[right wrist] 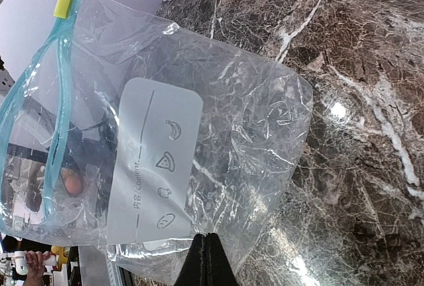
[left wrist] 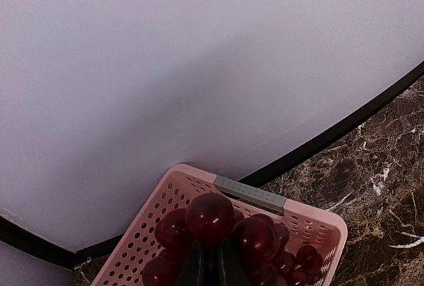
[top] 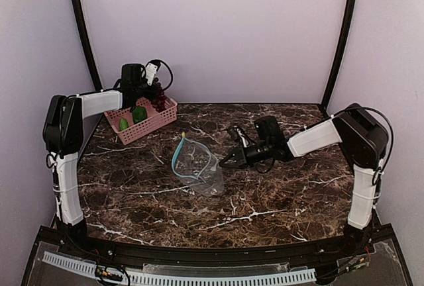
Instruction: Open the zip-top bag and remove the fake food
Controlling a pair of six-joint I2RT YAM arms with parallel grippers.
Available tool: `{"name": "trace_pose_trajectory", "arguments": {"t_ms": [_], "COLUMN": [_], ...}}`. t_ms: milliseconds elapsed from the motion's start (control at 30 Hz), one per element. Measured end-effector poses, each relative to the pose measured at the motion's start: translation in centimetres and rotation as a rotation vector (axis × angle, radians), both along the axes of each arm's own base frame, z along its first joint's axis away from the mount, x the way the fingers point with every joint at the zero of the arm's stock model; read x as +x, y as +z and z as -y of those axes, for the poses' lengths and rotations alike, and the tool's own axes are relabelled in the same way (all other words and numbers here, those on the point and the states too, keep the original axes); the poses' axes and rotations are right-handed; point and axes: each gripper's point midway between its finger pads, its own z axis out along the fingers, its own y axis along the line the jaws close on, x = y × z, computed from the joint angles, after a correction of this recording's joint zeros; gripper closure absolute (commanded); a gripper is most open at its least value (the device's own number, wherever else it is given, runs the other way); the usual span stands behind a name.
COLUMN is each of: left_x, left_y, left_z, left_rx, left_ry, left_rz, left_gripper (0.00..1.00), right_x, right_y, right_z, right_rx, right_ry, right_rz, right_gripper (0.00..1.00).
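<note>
While the left fingers (left wrist: 209, 267) are closed almost fully on the grapes (left wrist: 218, 230), the dark red bunch bulges out just ahead of their tips and over the pink basket (left wrist: 311, 223). The basket sits directly beneath them at the back of the desk (top: 265, 200). Seen from above, the green piece (top: 139, 114) lies inside that basket, below and a little to the side of the left fingers.

The right fingers (right wrist: 209, 256) are pressed fully together, low over the marble. Their tips meet the crinkled side of the zip-top bag (right wrist: 199, 100); whether a fold of plastic is pinched between them I cannot tell. The bag stands propped open on the desk straight ahead of these fingers. Its white label faces the right wrist camera, and its teal zip strip is at the end farthest from them, gaping in an open loop.
</note>
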Motion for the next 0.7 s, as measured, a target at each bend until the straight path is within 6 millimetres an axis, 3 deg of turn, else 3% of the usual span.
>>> {"name": "trace_pose_trajectory", "arguments": {"t_ms": [233, 367, 433, 533, 700], "left_x": [2.4, 3.4, 3.6, 3.8, 4.2], "left_y": [-4.1, -5.5, -5.9, -5.7, -3.7], "left_z": [-2.6, -3.4, -3.3, -3.0, -2.8], "left_rx": [-0.066, -0.084, -0.094, -0.107, -0.145], "left_ry": [0.035, 0.052, 0.048, 0.037, 0.037], "left_rz": [-0.07, -0.092, -0.104, -0.108, -0.085], "left_gripper": [0.93, 0.78, 0.63, 0.5, 0.3], "right_x": [0.1, 0.2, 0.2, 0.2, 0.3], "right_y": [0.7, 0.8, 0.8, 0.8, 1.2], "right_z": [0.2, 0.2, 0.2, 0.2, 0.2], "right_rx": [0.006, 0.006, 0.005, 0.004, 0.007], "right_ry": [-0.004, -0.004, -0.005, -0.005, -0.01], "right_rz": [0.011, 0.016, 0.018, 0.02, 0.03], "right_gripper": [1.0, 1.0, 1.0, 1.0, 1.0]}}
